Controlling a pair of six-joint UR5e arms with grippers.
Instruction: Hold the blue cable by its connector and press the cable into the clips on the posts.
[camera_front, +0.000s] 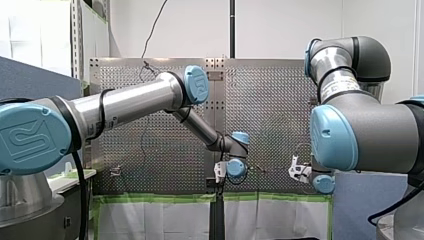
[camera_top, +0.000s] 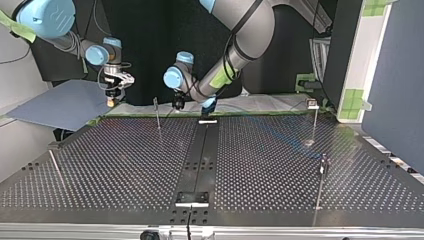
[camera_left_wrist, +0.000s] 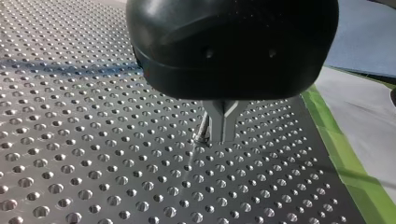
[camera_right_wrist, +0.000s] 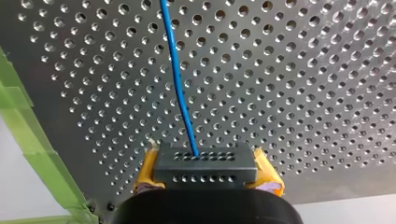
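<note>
The thin blue cable runs straight out from the dark grey connector block with two rows of small holes, away from the camera over the perforated metal bench. My right pincer is clamped on that connector block, with a yellow pad pressed against each of its sides. In the top view this pincer hangs over the far edge of the bench, at the view's left, clear of the surface. My left pincer is black with metal fingers, and they are closed tip to tip just above the bench; I cannot tell whether anything sits between them. In the top view it is near the middle of the far edge, just beside a thin metal post standing upright. Another such post stands at that view's right, well apart from both pincers. A strip of green tape borders the bench edge beside my left pincer.
</note>
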